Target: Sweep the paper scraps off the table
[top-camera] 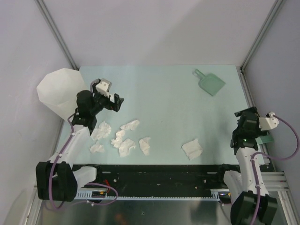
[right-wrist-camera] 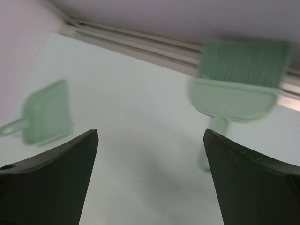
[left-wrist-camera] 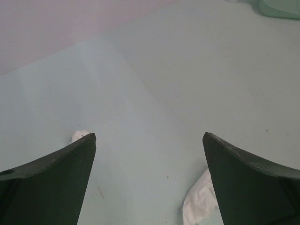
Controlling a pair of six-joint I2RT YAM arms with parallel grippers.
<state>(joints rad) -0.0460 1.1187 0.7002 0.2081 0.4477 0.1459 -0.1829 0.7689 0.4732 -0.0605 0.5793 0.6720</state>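
Note:
Several crumpled white paper scraps lie on the mint-green table (top-camera: 164, 101): a cluster at the front left (top-camera: 124, 145) and a single one to the right (top-camera: 192, 149). My left gripper (top-camera: 116, 101) is open and empty, held above the table just behind the cluster. In the left wrist view the left gripper (left-wrist-camera: 150, 137) frames bare table, with one scrap (left-wrist-camera: 199, 204) by the right finger and another (left-wrist-camera: 78, 136) peeking past the left finger. My right gripper (top-camera: 244, 116) is open and empty at the right edge. In its wrist view the right gripper (right-wrist-camera: 150, 133) is over bare table.
A small green dustpan (top-camera: 212, 83) lies at the back right and also shows in the right wrist view (right-wrist-camera: 47, 117). A green brush (right-wrist-camera: 239, 89) lies by the right rail. A tall translucent white bin (top-camera: 58, 91) stands off the table's left edge.

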